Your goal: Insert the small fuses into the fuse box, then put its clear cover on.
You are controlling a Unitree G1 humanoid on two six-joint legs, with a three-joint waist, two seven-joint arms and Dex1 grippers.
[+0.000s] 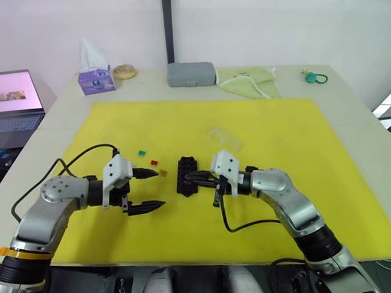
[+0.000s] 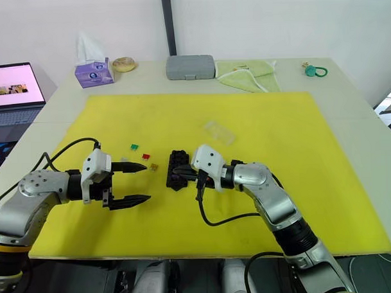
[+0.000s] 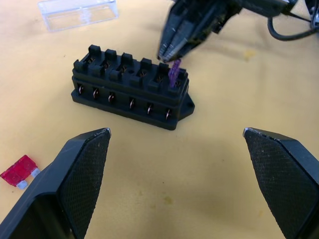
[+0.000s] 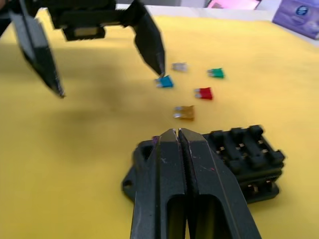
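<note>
The left arm reaches forward and inward from the robot's left, forearm low over the counter (image 1: pixel 185 230), wrist level, and its left gripper (image 1: pixel 147 188) points toward the middle with its 2 jaws spread wide. The right arm comes in from the robot's right with the elbow bent and the forearm angled inward. Its right gripper (image 1: pixel 189 177) has its 2 jaws pressed together, tips down at the near end of the fuse box (image 3: pixel 130 91), by a purple fuse (image 3: pixel 174 74).
</note>
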